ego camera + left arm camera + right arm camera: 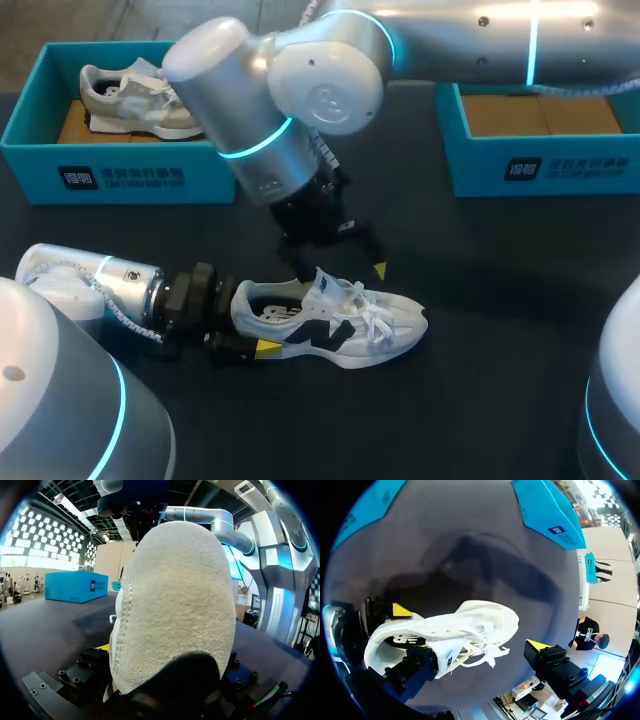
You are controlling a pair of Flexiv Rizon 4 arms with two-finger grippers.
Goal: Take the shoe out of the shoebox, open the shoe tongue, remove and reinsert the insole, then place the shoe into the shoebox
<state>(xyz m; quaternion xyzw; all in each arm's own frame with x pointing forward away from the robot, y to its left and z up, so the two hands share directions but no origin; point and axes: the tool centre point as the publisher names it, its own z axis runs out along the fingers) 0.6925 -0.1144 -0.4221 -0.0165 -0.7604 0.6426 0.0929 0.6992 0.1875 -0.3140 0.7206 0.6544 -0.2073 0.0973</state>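
Observation:
A white shoe [345,325] with a dark side logo lies on its sole on the dark table, toe pointing right. My left gripper [250,320] comes in from the left and is shut on the shoe's heel, one yellow tip [268,347] against its near side. In the left wrist view the pale heel [175,605] sits between the left gripper's [167,677] fingers and hides what is beyond. My right gripper [340,268] hangs open over the laces. In the right wrist view the right gripper [485,651] straddles the tongue [447,660], one finger [417,667] at the shoe's opening and one yellow tip [537,645] off to the side.
A teal shoebox [120,175] at the back left holds a second pale shoe [130,100]. Another teal box [540,165] at the back right shows only its brown cardboard floor. The right arm's elbow [280,90] looms over the table's middle.

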